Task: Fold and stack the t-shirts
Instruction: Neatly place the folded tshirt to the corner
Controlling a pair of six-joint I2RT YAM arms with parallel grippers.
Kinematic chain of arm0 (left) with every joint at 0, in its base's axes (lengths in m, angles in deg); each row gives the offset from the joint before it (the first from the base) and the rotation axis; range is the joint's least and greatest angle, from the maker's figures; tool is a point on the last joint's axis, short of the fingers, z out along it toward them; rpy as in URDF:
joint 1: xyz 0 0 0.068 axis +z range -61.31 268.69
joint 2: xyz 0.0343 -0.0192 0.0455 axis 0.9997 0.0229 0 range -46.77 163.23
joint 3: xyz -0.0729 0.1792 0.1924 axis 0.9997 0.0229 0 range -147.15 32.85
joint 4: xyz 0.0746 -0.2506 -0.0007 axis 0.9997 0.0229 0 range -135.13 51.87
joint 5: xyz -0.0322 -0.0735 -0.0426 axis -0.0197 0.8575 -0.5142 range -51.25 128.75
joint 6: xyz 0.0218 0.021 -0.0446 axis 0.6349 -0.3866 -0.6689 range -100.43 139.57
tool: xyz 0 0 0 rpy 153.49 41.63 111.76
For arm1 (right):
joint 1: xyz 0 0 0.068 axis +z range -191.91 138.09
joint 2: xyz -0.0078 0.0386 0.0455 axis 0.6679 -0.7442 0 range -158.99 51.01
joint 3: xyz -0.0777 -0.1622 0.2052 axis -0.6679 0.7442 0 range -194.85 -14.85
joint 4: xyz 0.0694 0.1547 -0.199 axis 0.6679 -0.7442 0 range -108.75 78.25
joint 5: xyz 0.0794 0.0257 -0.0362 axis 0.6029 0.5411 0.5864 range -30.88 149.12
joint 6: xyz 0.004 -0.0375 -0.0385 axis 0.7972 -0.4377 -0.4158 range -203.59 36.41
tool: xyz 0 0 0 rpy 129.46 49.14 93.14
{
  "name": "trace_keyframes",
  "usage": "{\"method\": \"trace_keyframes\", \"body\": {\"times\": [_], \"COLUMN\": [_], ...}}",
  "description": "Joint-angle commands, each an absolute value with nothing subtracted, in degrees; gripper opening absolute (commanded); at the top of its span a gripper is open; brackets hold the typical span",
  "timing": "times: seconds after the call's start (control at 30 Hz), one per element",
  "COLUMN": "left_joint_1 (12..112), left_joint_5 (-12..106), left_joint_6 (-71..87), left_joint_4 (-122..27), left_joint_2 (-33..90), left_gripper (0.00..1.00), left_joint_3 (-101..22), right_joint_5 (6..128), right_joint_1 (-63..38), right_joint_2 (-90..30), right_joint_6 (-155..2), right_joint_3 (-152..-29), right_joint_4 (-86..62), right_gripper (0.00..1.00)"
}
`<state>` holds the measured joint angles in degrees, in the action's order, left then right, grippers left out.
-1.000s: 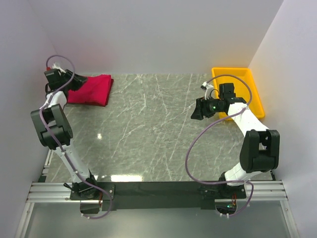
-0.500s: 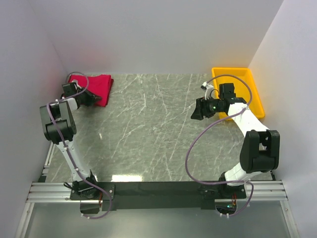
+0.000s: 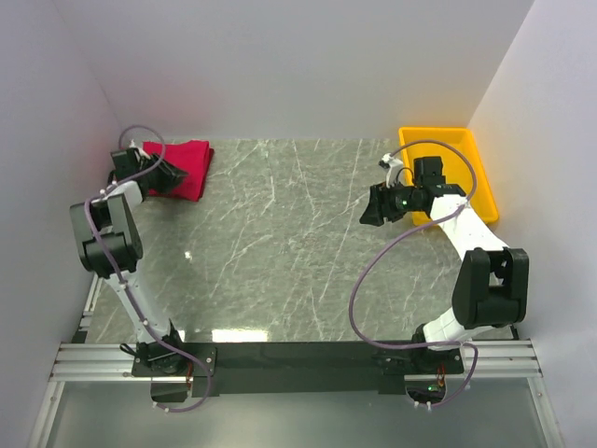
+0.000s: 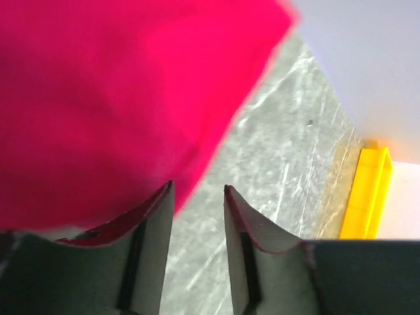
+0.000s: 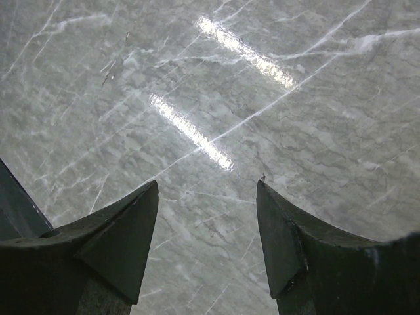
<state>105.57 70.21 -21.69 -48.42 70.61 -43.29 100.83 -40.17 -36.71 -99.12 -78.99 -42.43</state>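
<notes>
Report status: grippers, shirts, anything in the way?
Left gripper open, at the edge of the folded red cloth t-shirt pile, far-left corner. Right gripper open, empty, over the grey marble table. Yellow plastic tray far right, not in the way.

Robot lab test cell. Plain white panels [image 3: 298, 65] box in a marble-pattern table [image 3: 280, 243] on three sides. Two robot arms, the left arm [image 3: 104, 238] and the right arm [image 3: 490, 280], are bolted to an aluminium rail [image 3: 298, 359] at the near edge, with purple cables [image 3: 359, 289] looped loosely along them. Staged props: folded red t-shirts [image 3: 187, 166] in the far left corner, yellow plastic tray [image 3: 485, 177] far right.
</notes>
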Motion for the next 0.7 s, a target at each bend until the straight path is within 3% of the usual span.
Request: {"method": "trace_keyframes", "body": {"times": [0.0,0.03,0.17,0.33,0.67], "left_joint_1": [106.0,106.09,107.23,115.05,115.76], "left_joint_5": [67.51,64.97,55.55,60.45,60.46], "left_joint_6": [-14.99,-13.32,-10.31,-15.76,-5.67], "left_joint_4": [-46.21,-45.32,-45.31,-47.42,-33.2], "left_joint_2": [59.07,57.05,42.83,31.29,12.49], "left_gripper": [0.42,0.43,0.64,0.67,0.75], "left_joint_3": [-48.01,-47.75,-39.68,-23.09,-11.37], "right_joint_5": [101.75,101.4,100.43,98.94,95.07], "right_joint_1": [-39.8,-39.71,-39.71,-39.8,-41.2], "right_joint_2": [-33.11,-32.84,-30.91,-29.32,-22.65], "right_joint_6": [-100.11,-100.2,-100.9,-101.25,-102.14], "right_joint_3": [-78.57,-78.48,-78.13,-78.48,-78.92], "right_joint_4": [-41.73,-41.73,-41.55,-41.46,-42.6], "right_gripper": [0.68,0.68,0.68,0.68,0.68]}}
